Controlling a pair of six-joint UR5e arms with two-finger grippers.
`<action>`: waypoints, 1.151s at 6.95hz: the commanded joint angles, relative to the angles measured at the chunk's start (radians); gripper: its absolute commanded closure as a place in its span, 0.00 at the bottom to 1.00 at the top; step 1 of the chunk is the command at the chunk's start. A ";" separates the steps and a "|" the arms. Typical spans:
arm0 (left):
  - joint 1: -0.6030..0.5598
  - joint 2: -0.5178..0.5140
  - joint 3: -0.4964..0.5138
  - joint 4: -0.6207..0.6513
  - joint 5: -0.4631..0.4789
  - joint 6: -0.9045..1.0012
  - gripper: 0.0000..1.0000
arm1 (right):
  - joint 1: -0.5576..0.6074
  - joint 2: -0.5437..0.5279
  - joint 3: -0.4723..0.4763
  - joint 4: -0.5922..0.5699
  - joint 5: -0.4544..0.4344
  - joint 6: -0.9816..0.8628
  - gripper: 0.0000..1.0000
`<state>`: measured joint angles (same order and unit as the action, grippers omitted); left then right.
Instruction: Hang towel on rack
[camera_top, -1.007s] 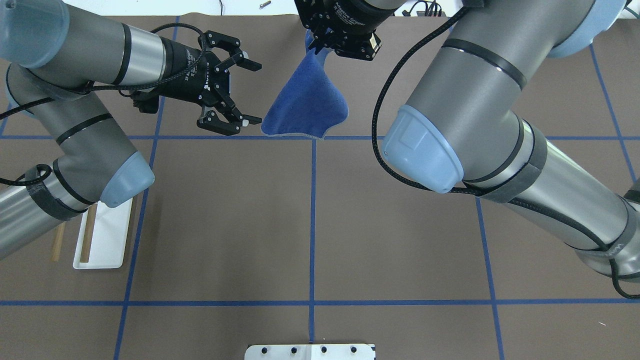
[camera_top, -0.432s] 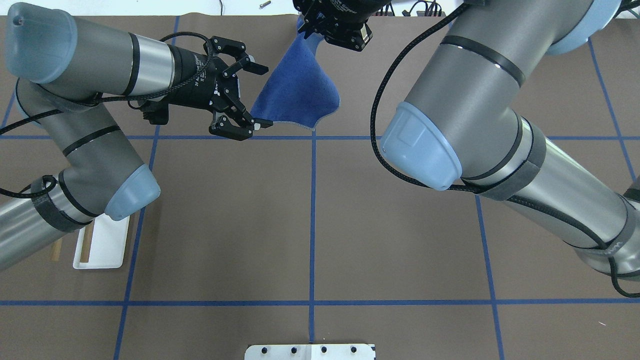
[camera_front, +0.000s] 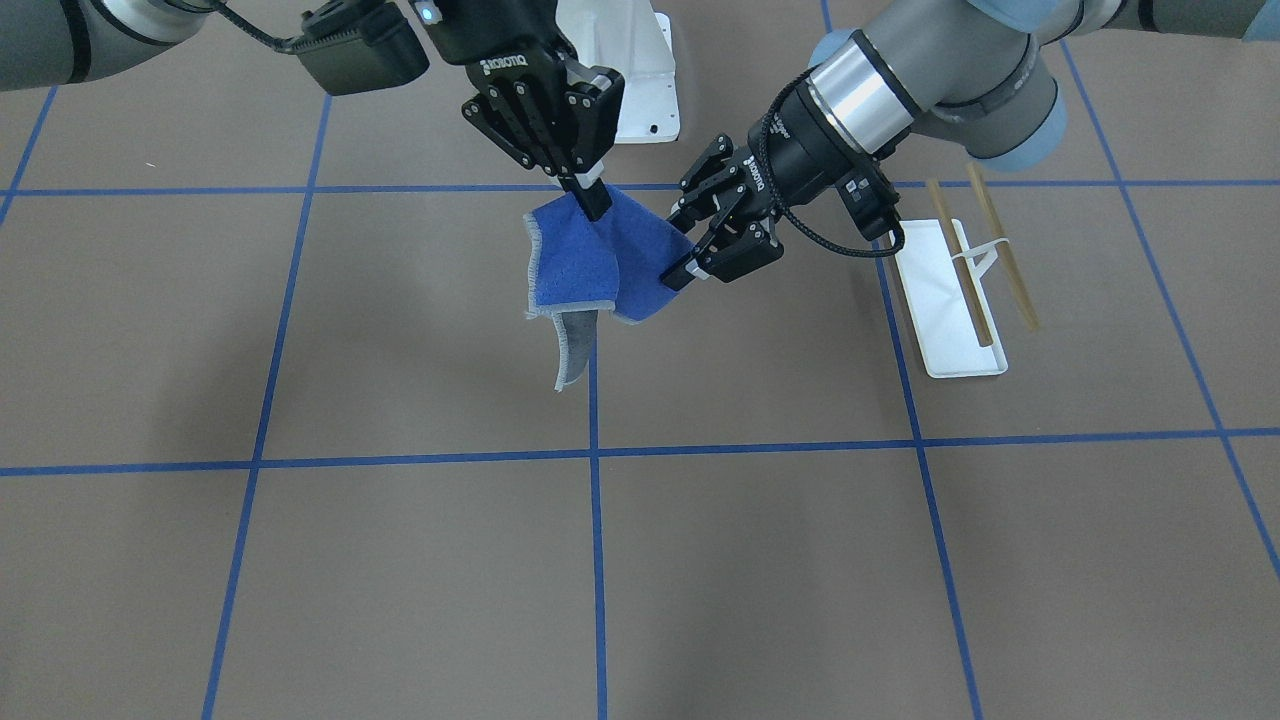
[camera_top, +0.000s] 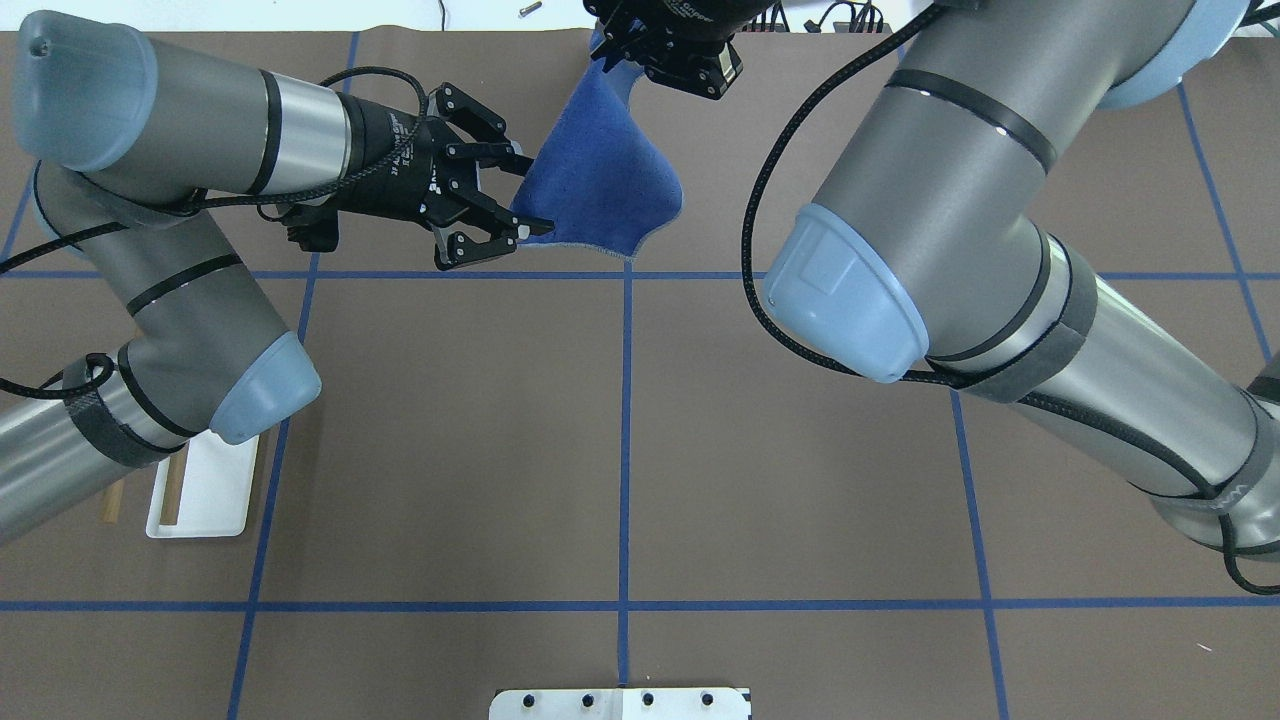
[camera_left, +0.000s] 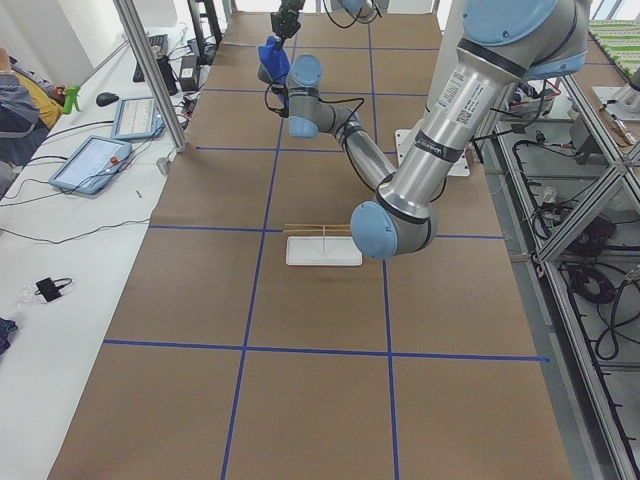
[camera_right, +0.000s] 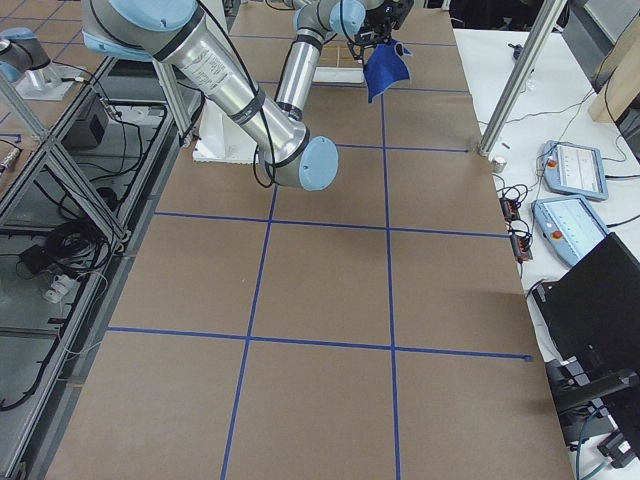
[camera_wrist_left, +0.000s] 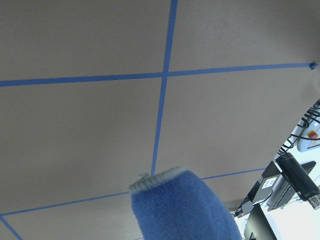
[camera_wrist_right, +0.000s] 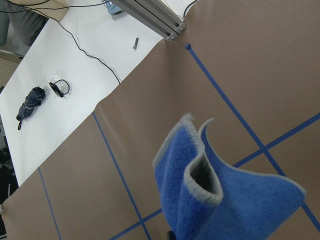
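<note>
The towel (camera_front: 572, 268) hangs in the air, blue side out, with a grey flap drooping below. My right gripper (camera_front: 594, 203) is shut on its top edge and holds it up above the table; in the overhead view the towel (camera_top: 600, 185) hangs from that gripper (camera_top: 632, 68). My left gripper (camera_front: 681, 246) is open, its fingers on either side of the towel's side corner (camera_top: 533, 196). That corner fills the bottom of the left wrist view (camera_wrist_left: 182, 207). The rack (camera_front: 945, 300) stands on the table on my left, its two wooden rods (camera_front: 962, 262) bare; my left arm partly hides it in the overhead view (camera_top: 205, 485).
The big white bolted pedestal (camera_front: 632, 70) sits at my base (camera_top: 620, 703). Blue tape lines grid the brown table cover. An operators' desk with tablets (camera_left: 95, 160) and an aluminium post (camera_left: 150, 70) run along the far table edge.
My left gripper has moved right to the towel's corner and its fingers have narrowed around it. My right gripper has shifted the towel slightly up and left.
</note>
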<state>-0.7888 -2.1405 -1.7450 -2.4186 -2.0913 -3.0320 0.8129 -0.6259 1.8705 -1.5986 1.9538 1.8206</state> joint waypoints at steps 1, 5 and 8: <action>-0.001 0.005 -0.008 -0.016 -0.001 0.010 1.00 | 0.003 0.000 0.001 0.000 0.001 0.000 1.00; -0.004 0.007 -0.005 -0.031 0.031 0.068 1.00 | 0.006 -0.017 0.001 0.002 -0.001 -0.049 0.00; -0.010 0.115 -0.062 -0.031 0.189 0.696 1.00 | 0.015 -0.067 0.035 0.002 -0.001 -0.102 0.00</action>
<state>-0.7955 -2.0863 -1.7716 -2.4494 -1.9680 -2.6351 0.8265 -0.6691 1.8885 -1.5958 1.9528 1.7483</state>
